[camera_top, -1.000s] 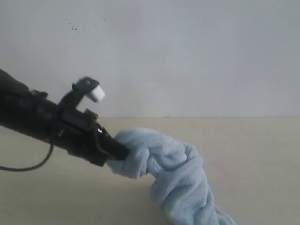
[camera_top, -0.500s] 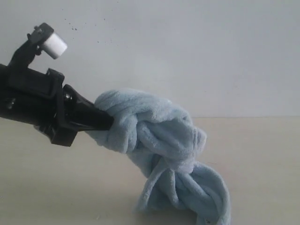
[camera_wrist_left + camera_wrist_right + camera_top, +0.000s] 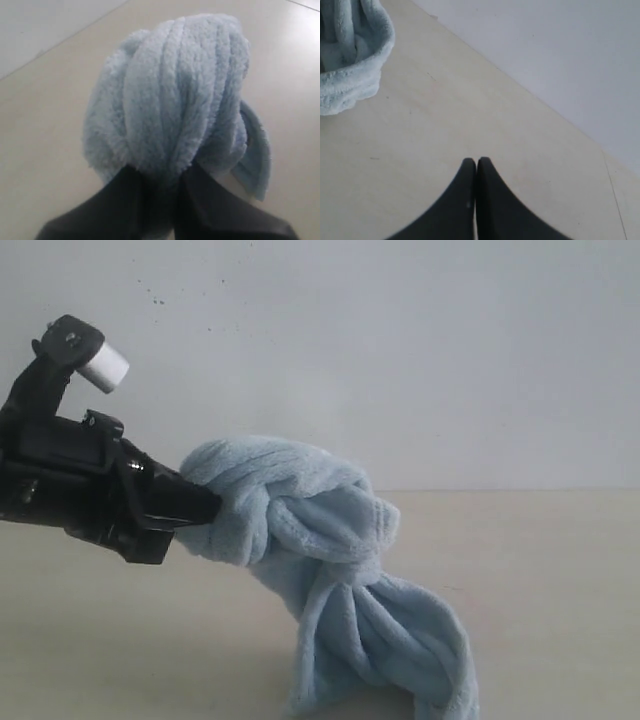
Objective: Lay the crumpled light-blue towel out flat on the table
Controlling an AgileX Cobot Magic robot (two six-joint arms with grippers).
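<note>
While left jaws clamp a bunched fold of towel (image 3: 320,540) above the tabletop (image 3: 560,560), right jaws rest closed on nothing: lift-and-unfurl step, next likely needing a second corner grip

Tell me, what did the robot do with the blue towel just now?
The left hand lifted its end of the towel and pulled it back toward its own side, so the towel now hangs in a taller, twisted bunch. What stayed the same: the hand keeps its grip, the towel is still crumpled, and its lower end is still down at the table.
</note>
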